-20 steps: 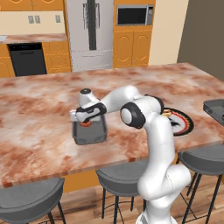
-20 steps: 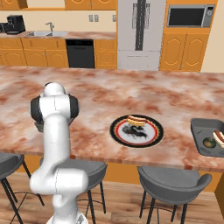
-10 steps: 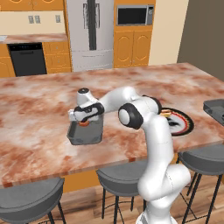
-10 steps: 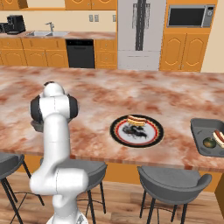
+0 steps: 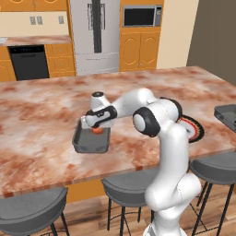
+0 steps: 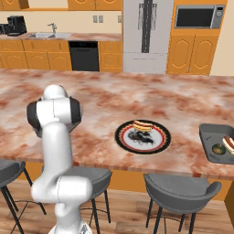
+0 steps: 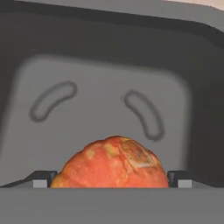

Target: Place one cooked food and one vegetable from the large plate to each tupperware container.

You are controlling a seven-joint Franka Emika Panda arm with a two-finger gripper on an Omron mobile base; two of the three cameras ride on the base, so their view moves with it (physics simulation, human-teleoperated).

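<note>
Gripper (image 5: 97,130) low over the left tray (image 5: 81,145)
Fingers clamp an orange-red food (image 7: 113,162) above the tray floor; plate (image 6: 126,142) with a hot dog (image 6: 142,125) lies well right

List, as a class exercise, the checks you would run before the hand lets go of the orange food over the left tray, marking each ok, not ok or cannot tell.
1. Orange food sits between the fingertips of the hand: ok.
2. Hand is over the left tupperware container: ok.
3. Tray floor beneath the food is bare: ok.
4. Food low enough to drop safely: cannot tell.
5. Large plate holds a hot dog for this tray: ok.
6. Right tupperware container already has two items: ok.
</note>
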